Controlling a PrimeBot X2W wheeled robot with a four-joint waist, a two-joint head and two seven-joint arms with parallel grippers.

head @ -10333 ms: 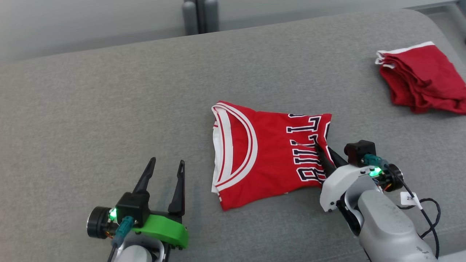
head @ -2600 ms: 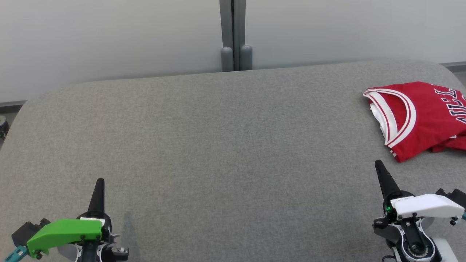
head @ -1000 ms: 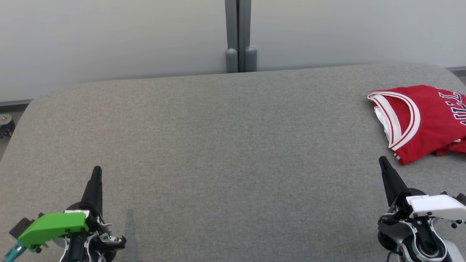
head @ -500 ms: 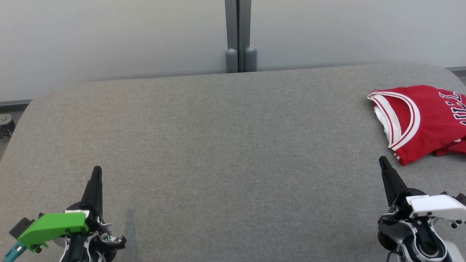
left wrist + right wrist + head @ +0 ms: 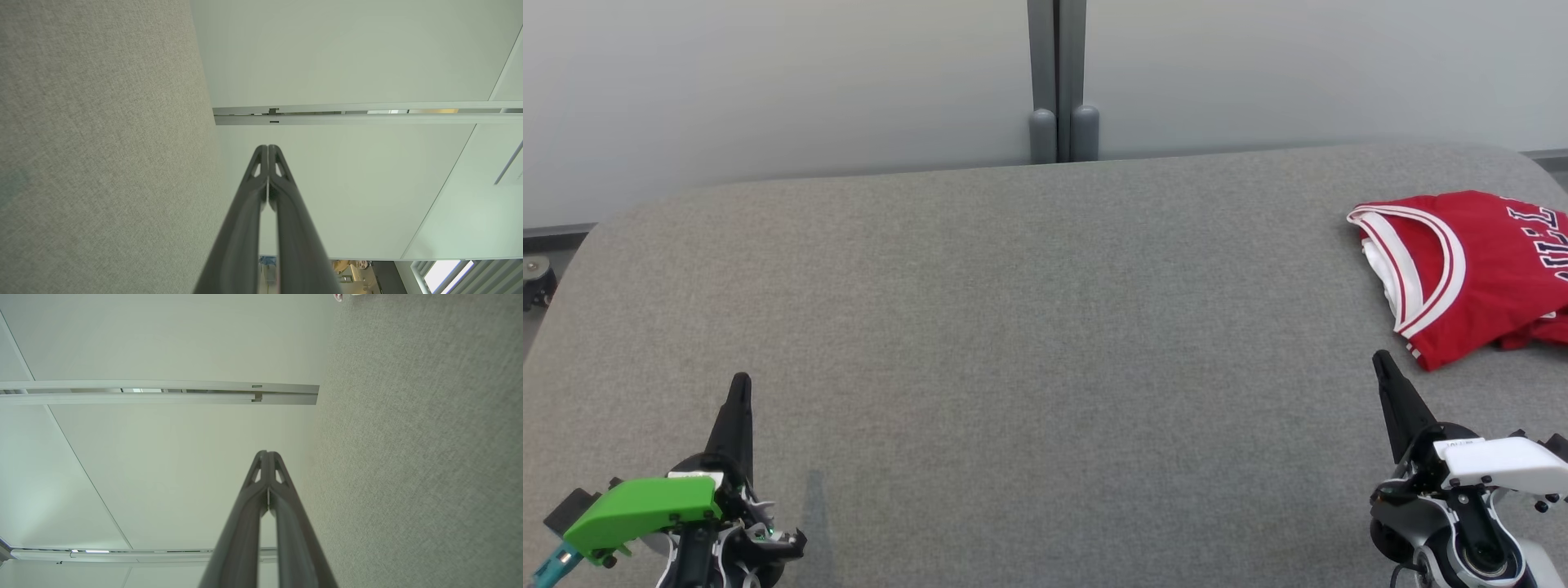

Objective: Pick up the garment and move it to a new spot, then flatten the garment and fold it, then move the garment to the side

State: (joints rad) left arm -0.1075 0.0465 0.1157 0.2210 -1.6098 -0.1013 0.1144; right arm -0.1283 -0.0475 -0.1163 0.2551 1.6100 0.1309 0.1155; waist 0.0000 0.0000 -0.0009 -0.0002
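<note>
The garment (image 5: 1482, 273), a red jersey with white trim and dark lettering, lies folded at the far right of the grey padded table (image 5: 1029, 327), partly cut off by the head view's right edge. My left gripper (image 5: 740, 382) stands at the lower left, shut and empty, its tips pressed together in the left wrist view (image 5: 267, 148). At the lower right my right gripper (image 5: 1379, 357) is shut too, holding nothing, just below the jersey's near corner; its tips meet in the right wrist view (image 5: 266, 453).
A pale wall with a grey vertical post (image 5: 1058, 82) runs behind the table's far edge. The table's rounded left corner (image 5: 572, 253) drops to the floor, where a small castor (image 5: 538, 273) sits. Bare grey surface spreads between the two grippers.
Nothing has moved over the last second. Earlier the jersey lay mid-table with my right gripper on it; it now rests at the far right and both arms are drawn back.
</note>
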